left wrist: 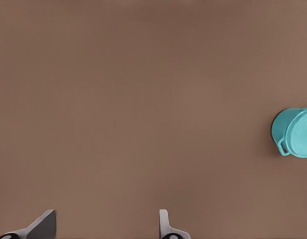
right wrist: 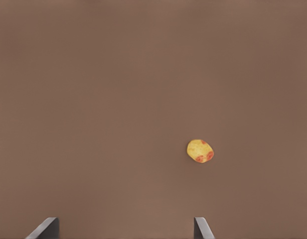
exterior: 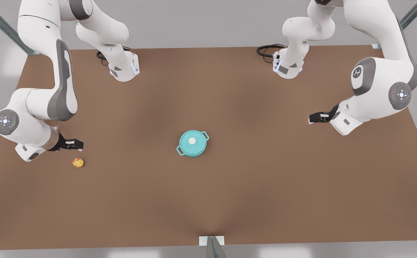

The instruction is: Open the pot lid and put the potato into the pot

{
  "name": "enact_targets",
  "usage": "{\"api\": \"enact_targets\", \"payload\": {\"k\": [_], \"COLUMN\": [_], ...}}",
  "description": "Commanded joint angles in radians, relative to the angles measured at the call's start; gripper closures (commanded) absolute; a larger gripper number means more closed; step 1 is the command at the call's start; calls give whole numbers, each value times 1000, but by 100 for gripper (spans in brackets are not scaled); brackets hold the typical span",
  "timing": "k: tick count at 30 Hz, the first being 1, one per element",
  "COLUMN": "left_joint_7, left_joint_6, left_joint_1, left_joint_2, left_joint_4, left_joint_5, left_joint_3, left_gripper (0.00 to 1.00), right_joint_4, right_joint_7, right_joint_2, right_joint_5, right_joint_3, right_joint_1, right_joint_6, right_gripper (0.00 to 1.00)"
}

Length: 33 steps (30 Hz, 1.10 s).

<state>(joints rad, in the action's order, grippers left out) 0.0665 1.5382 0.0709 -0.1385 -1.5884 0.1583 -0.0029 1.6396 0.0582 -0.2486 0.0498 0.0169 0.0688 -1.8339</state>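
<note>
The teal pot (exterior: 195, 153) stands mid-table with its pot lid (exterior: 187, 142) on it, white knob up; the left wrist view shows the pot (left wrist: 282, 130) far off to the side. The potato (exterior: 78, 163) lies on the table at the front view's left. My right gripper (exterior: 73, 144) hovers just behind the potato, open and empty, and its wrist view shows the potato (right wrist: 200, 151) ahead in line with the right-hand finger. At the front view's right, my left gripper (exterior: 317, 117) is open, empty and far from the pot, with its fingers (left wrist: 164, 226) wide apart.
The brown table (exterior: 208, 208) stretches wide around the pot. Black cables (exterior: 268, 50) lie at the back by the arm bases. A metal post (exterior: 214, 245) rises at the middle of the front edge.
</note>
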Motion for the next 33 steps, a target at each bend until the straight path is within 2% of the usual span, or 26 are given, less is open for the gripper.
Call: {"api": "enact_targets", "payload": {"k": [1,5,6,7,8,9,11,12,14,17,19,21,26,29,33], "left_joint_7": [44,50,119,464,636,734,861,963,1029,1062,1127,1148,1191,1187,1172], "left_joint_6": [100,102,118,128,140,197,206,289,373,370,433,589,766,770,770], "left_joint_1": [10,63,125,277,406,520,628,673,695,695,695,728,739,741,751], "left_joint_2": [0,-9,-42,-188,-269,-303,-345,-438,-573,-624,-668,-720,-782,-797,-810], "left_joint_4": [4,24,71,280,352,347,355,393,487,479,481,487,489,481,458], "left_joint_5": [-8,-88,-95,-128,-175,-226,-237,-238,-252,-298,-312,-313,-315,-349,-404], "left_joint_3": [-5,-46,-110,-152,-154,-154,-154,-154,-144,-115,-108,-109,-108,-108,-109], "left_gripper": [0,0,0,0,0,0,0,0,0,0,0,0,0,0,0], "right_joint_4": [-1,0,0,-1,-1,0,5,3,16,80,221,261,319,336,325], "right_joint_7": [38,146,326,451,460,451,463,499,572,620,647,755,792,870,933], "right_joint_2": [2,2,2,2,-20,-26,-50,-72,-129,-143,-94,-70,-106,-149,-195], "right_joint_5": [1,2,4,-1,13,100,145,140,140,137,122,50,59,62,67], "right_joint_3": [0,8,11,5,11,12,9,9,8,8,8,8,9,3,2], "right_joint_1": [-1,-6,-6,2,-20,-46,-53,-52,-23,32,60,62,60,77,86], "right_joint_6": [-125,-125,-125,-126,-140,-145,-217,-244,-353,-430,-576,-577,-610,-691,-693], "right_gripper": [0,0,0,0,0,0,0,0,0,0,0,0,0,0,0]}}
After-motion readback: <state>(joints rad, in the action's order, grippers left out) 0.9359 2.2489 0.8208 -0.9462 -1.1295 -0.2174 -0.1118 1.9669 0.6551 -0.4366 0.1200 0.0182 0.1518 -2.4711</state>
